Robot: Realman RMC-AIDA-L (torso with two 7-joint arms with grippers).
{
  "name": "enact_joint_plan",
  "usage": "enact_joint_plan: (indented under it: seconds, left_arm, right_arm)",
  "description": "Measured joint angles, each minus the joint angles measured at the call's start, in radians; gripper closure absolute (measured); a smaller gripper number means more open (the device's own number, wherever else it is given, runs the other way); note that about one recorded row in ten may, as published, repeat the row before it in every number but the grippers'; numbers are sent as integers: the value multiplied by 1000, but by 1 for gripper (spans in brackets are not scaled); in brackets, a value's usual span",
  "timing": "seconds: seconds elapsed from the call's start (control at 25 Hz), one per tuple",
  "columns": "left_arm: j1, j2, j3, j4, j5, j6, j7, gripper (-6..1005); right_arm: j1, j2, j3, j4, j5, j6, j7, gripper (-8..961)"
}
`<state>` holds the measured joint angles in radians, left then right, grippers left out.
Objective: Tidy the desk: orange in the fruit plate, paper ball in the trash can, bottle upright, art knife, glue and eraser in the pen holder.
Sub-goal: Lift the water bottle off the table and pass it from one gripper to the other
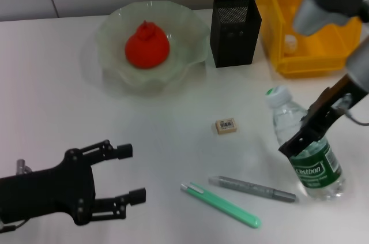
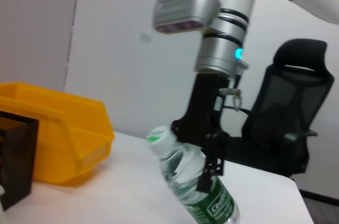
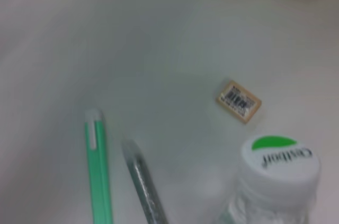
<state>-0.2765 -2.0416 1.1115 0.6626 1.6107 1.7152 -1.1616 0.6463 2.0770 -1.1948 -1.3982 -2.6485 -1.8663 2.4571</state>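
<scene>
At the lower left of the head view, the left gripper (image 1: 130,173) hovers well above the white counter (image 1: 52,88), its black jaws spread wide and holding nothing. Lower centre lie two slim tools side by side, near but apart: a mint-green plastic art knife (image 1: 220,204) and a grey, glittery glue stick (image 1: 252,188). At the lower right, the right gripper (image 1: 304,134) has its dark jaws clamped on the clear plastic bottle (image 1: 305,151), which is tilted toward the upper left, its base on the counter, with a green label and a white cap. Mid-frame, a small tan rectangular eraser (image 1: 225,126) with a barcode sticker lies flat, well apart from the tools. Farther back, a frosted, wavy-rimmed glass fruit plate (image 1: 190,30) holds the orange (image 1: 147,47). Beside it stands a black mesh pen holder (image 1: 235,30), square and upright, and at the upper right a yellow plastic bin (image 1: 300,53).
</scene>
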Motion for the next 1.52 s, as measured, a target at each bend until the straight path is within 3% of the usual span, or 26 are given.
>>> enact_joint_plan:
  seconds: [0.2, 0.24, 0.44, 0.72, 0.88, 1.24, 1.52]
  left_arm:
    - [-12, -5, -54, 0, -2, 0, -17, 139]
    - [-22, -6, -74, 0, -5, 2, -31, 139]
    - [-50, -7, -104, 6, -8, 6, -57, 139]
    - [-90, -12, -129, 11, -9, 1, -89, 139]
    - [-120, -3, -148, 5, -6, -3, -135, 139]
    - [-201, 4, -167, 0, -2, -10, -219, 138]
    - [-241, 10, -167, 0, -1, -27, -261, 138]
  right_arm:
    - [-64, 0, 77, -92, 58, -16, -85, 159]
    - [-99, 0, 148, -131, 118, -34, -159, 159]
    - [-124, 0, 253, -149, 217, -81, -302, 159]
    - [-144, 0, 330, -143, 338, -128, -519, 159]
    - [-154, -3, 362, -127, 410, -130, -642, 159]
    - [-79, -32, 414, 134, 510, -90, -870, 159]
    - [-1, -32, 407, 278, 524, -20, -984, 160]
